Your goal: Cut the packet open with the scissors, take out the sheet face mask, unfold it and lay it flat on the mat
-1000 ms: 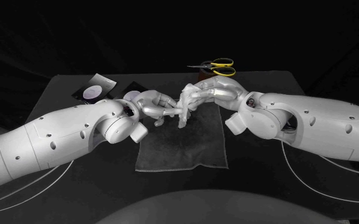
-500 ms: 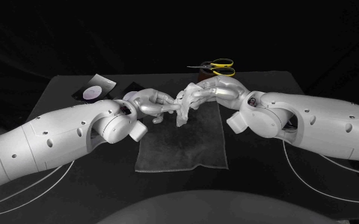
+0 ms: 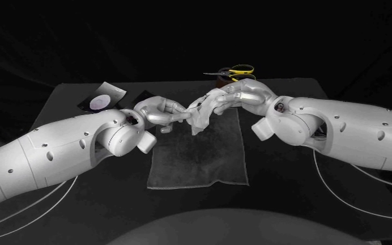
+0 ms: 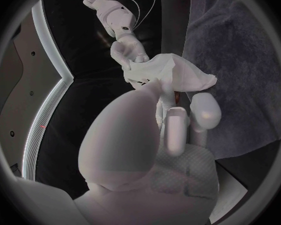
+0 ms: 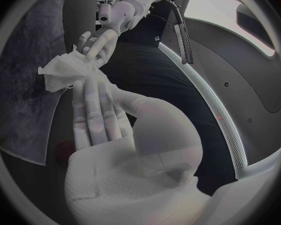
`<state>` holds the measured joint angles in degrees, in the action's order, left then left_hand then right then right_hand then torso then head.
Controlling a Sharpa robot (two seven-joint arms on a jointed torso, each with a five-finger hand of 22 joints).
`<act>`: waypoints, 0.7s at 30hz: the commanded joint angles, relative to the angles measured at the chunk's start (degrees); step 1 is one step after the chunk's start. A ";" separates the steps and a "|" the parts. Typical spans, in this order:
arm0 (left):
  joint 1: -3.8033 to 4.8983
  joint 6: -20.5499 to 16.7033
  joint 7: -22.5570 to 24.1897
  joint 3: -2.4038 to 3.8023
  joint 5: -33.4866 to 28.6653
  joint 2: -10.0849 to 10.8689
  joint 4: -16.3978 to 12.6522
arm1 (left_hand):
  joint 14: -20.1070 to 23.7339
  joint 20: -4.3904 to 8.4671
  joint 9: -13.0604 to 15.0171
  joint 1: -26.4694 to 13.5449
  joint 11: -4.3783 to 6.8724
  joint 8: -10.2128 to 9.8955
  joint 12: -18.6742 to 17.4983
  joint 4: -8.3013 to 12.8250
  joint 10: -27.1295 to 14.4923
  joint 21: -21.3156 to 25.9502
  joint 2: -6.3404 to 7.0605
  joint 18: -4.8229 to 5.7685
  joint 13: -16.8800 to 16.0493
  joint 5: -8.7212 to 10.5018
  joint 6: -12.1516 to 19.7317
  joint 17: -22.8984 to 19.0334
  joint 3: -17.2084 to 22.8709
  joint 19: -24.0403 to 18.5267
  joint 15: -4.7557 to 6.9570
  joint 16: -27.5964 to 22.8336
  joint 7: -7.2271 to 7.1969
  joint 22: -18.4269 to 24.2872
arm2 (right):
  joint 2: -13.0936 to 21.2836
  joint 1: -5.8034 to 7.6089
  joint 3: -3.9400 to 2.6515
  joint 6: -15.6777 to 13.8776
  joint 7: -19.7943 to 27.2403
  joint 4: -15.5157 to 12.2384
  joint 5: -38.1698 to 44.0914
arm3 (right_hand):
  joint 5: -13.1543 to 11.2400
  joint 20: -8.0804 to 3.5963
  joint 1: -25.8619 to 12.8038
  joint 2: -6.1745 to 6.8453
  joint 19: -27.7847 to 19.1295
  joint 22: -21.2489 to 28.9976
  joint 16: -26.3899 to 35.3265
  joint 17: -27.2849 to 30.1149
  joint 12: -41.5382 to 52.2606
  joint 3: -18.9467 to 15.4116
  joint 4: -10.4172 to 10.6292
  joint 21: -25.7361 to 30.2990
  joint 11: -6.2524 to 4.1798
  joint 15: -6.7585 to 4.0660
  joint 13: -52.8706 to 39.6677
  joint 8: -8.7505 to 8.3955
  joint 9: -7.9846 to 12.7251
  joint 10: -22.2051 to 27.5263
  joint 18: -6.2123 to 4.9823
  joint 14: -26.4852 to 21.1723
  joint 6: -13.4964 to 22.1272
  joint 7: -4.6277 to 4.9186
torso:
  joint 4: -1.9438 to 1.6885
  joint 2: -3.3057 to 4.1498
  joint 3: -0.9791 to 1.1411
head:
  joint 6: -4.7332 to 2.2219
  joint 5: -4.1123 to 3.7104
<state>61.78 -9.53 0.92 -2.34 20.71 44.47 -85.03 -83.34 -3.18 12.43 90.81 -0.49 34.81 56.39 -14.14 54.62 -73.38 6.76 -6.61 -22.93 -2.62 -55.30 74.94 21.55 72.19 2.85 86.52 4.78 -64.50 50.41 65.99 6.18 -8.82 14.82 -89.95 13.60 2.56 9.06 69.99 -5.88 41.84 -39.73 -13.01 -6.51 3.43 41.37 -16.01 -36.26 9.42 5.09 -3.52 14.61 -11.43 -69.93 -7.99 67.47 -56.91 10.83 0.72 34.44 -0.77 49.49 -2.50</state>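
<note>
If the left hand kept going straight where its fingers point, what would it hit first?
The left hand meets the mask it pinches, then likely the right hand just beyond.

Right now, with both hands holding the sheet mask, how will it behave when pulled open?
Probably floppy: the sheet face mask sags crumpled between the left hand and right hand. Likely light, since fingertips alone carry it above the mat. Its bunched folds may cling and resist unfolding.

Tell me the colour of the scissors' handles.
Yellow handles on the scissors; the head view shows them best.
</note>
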 commanded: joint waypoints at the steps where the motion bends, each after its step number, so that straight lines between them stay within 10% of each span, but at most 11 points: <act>1: 0.71 0.90 0.20 0.22 3.32 0.20 0.04 | -0.45 0.04 1.70 -0.28 0.04 0.39 0.39 0.34 0.33 -0.31 0.54 0.49 -0.08 -0.21 -0.18 0.81 1.15 0.44 -0.11 0.26 0.10 -0.06 | 0.05 0.47 -0.06 -0.30 -2.91 0.45 4.87 | 0.18 0.10 0.20 -0.40 0.43 -0.10 0.07 -0.09 0.22 0.42 -0.10 -0.34 -2.65 -0.90 -0.09 0.35 -0.09 -3.20 -1.67 0.46 -0.34 -0.08 | 0.05 -0.01 0.04 | -0.01 -0.03; 12: 8.06 3.39 -1.73 0.34 9.84 -0.13 1.64 | -0.94 0.03 2.69 -4.96 0.03 1.15 1.01 3.82 0.81 -1.24 3.10 0.76 -0.40 -0.20 -0.19 1.74 8.97 1.25 -0.11 0.60 0.18 -1.50 | -0.34 4.87 -0.04 2.62 -12.24 2.45 17.81 | 0.17 0.07 0.26 0.13 0.44 -0.41 0.11 -0.28 0.24 0.83 -0.42 -0.89 -2.83 -1.11 -0.10 0.56 -0.24 -3.67 -1.92 0.84 -0.68 -0.25 | 0.00 -0.11 0.04 | -0.54 -0.08; 21: 12.25 5.76 -3.95 0.20 15.27 -1.28 3.73 | -1.21 0.04 3.01 -6.58 0.00 1.37 1.12 5.24 1.02 -1.69 3.72 0.90 -0.39 -0.19 -0.23 2.24 11.09 1.70 -0.13 0.75 0.20 -2.18 | -1.03 7.68 -0.02 2.98 -14.93 3.34 26.03 | 0.17 0.05 0.39 0.52 0.44 -0.60 0.11 -0.43 0.24 1.12 -0.50 -1.25 -2.94 -1.25 -0.11 0.69 -0.33 -3.98 -2.07 1.12 -0.91 -0.35 | 0.00 -0.03 0.04 | -1.04 -0.13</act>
<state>73.78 -6.51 -1.60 -2.14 31.87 43.43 -81.49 -83.54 -3.19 14.81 84.63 -0.50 35.91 57.41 -8.84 55.23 -74.72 10.50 -6.61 -23.26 -2.43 -55.30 74.94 32.51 73.41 2.66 86.98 4.78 -66.64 49.48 73.51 6.19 -7.13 2.26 -86.66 33.51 2.35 9.08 70.16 -5.69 41.83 -40.26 -13.02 -6.89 3.48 41.93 -16.21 -37.11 9.65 5.10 -3.56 15.07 -11.69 -70.16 -7.99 67.70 -57.29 10.45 0.73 34.35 -0.73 48.60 -2.58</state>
